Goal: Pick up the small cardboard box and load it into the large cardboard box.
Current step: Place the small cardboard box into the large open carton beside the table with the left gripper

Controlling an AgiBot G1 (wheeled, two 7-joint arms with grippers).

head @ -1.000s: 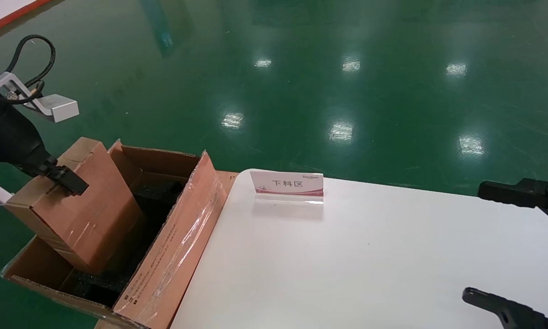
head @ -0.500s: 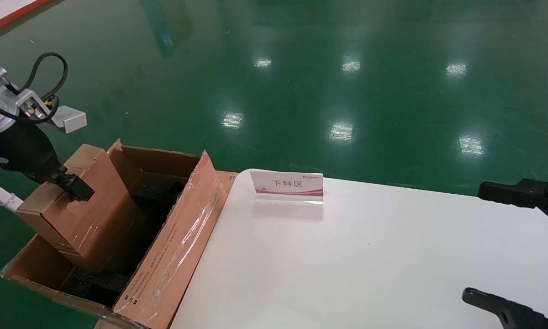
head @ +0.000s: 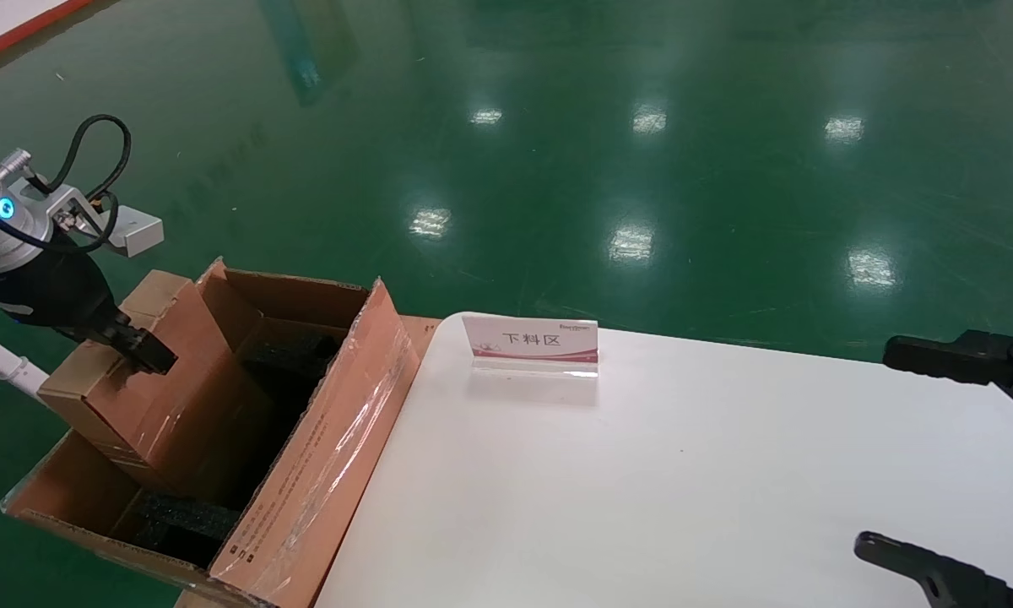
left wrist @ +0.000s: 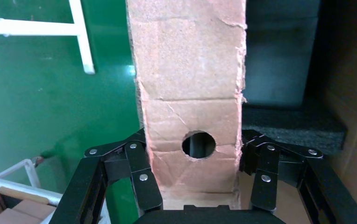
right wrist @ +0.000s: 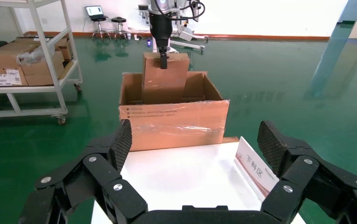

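The left pincer (head: 139, 350) pinches the top narrow side of the small box (head: 165, 397), which hangs under it, tilted, long axis running down into the large box (head: 321, 473) with its lower part already below the rim; the coming move looks to be straight down onto the black foam (left wrist: 293, 126). Both are matte brown corrugated card, the small one with a round hole between the fingers (left wrist: 139, 172), the large one taped and glossy on its side. The right pincer (right wrist: 193, 154) is spread over the white desk (head: 684, 473), well apart.

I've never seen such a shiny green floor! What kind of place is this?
Probably a factory or warehouse packing area: a glossy green floor, a shelf cart of cartons, and a large cardboard box being loaded.
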